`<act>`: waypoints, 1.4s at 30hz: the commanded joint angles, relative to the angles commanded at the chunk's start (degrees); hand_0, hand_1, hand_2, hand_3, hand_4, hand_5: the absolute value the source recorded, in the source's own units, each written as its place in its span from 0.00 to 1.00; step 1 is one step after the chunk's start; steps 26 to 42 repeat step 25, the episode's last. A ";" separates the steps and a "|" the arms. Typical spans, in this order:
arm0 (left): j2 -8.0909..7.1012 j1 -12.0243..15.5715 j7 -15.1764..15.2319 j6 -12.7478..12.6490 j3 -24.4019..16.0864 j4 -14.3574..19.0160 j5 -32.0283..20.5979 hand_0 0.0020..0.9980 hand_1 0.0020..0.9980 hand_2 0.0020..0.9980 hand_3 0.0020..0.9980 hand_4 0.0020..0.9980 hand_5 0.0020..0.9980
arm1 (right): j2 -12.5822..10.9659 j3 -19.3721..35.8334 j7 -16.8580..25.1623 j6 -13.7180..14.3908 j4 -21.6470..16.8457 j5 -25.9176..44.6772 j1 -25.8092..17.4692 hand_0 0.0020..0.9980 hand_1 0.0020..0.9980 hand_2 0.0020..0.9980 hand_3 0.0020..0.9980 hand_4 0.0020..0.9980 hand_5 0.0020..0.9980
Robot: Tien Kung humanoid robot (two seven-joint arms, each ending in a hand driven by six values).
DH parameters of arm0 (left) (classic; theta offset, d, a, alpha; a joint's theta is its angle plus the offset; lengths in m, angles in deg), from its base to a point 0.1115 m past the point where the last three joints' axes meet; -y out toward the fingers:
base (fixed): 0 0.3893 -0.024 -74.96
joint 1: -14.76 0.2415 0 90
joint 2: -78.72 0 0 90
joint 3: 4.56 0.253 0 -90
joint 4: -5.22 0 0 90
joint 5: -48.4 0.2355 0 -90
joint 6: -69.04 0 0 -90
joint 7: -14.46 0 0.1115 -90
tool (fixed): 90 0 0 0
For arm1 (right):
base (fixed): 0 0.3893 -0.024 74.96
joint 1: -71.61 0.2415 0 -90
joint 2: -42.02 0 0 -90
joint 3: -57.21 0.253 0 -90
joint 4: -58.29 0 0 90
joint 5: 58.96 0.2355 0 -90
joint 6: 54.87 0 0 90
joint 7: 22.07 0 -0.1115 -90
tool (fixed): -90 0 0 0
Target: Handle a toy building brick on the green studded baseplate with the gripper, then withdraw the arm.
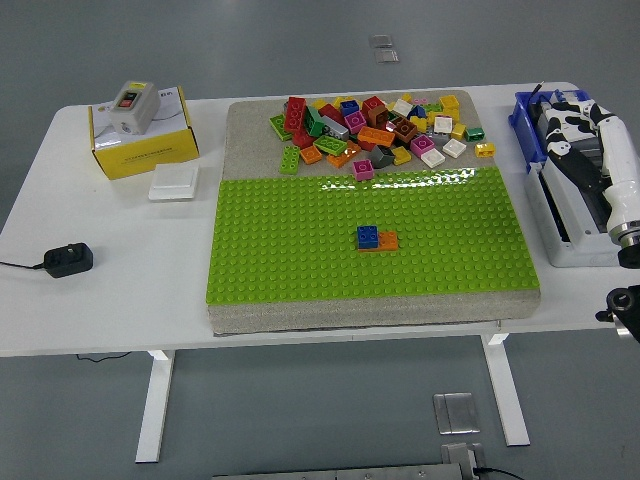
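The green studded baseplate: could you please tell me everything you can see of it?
The green studded baseplate is a bright lime, glossy, plastic-looking sheet covered in regular rows of round studs. It lies flat on a grey slab, covering the slab's near part. Near its middle a blue brick and an orange brick sit side by side, touching. The loose brick pile lies just beyond its far edge. No hand touches it.
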 joint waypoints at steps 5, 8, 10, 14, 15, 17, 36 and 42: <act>0.29 -0.14 -0.06 -0.12 0.62 0.00 -1.04 0.65 0.61 0.55 0.65 0.39 0.49 | 1.12 2.86 5.10 -3.09 0.92 7.33 -0.58 0.71 0.68 0.73 0.69 0.54 0.62; 0.51 -0.19 -0.12 -0.15 0.82 0.00 -1.41 0.65 0.61 0.55 0.65 0.39 0.49 | 1.91 4.42 7.12 -6.18 1.78 12.52 -0.92 0.71 0.68 0.73 0.69 0.54 0.62; 0.59 -0.24 -0.16 -0.16 0.86 0.00 -1.53 0.65 0.61 0.54 0.65 0.38 0.49 | 2.11 4.99 7.67 -7.94 2.18 15.01 -0.99 0.67 0.64 0.70 0.67 0.54 0.62; 0.70 -0.41 -0.19 -0.21 1.07 0.00 -1.84 0.65 0.61 0.54 0.65 0.38 0.49 | 2.17 6.19 7.77 -11.82 2.84 20.54 -1.01 0.67 0.64 0.70 0.67 0.54 0.62; 0.72 -0.45 -0.19 -0.24 1.19 0.00 -2.00 0.65 0.61 0.54 0.65 0.38 0.49 | 2.19 6.51 7.58 -12.70 2.99 21.80 -1.05 0.67 0.64 0.70 0.67 0.54 0.62; 0.75 -0.48 -0.19 -0.26 1.36 0.00 -2.22 0.65 0.61 0.54 0.65 0.38 0.49 | 2.25 7.14 7.10 -14.27 3.31 24.24 -1.15 0.68 0.64 0.70 0.71 0.75 0.87; 0.96 -0.48 -0.38 -0.25 0.85 0.00 -1.88 0.65 0.61 0.54 0.65 0.38 0.49 | 2.59 8.79 6.16 -18.28 4.23 33.54 -1.51 0.77 0.65 0.72 0.73 0.88 1.00; 0.96 -0.48 -0.38 -0.25 0.85 0.00 -1.88 0.65 0.61 0.54 0.65 0.38 0.49 | 2.59 8.79 6.16 -18.28 4.23 33.54 -1.51 0.77 0.65 0.72 0.73 0.88 1.00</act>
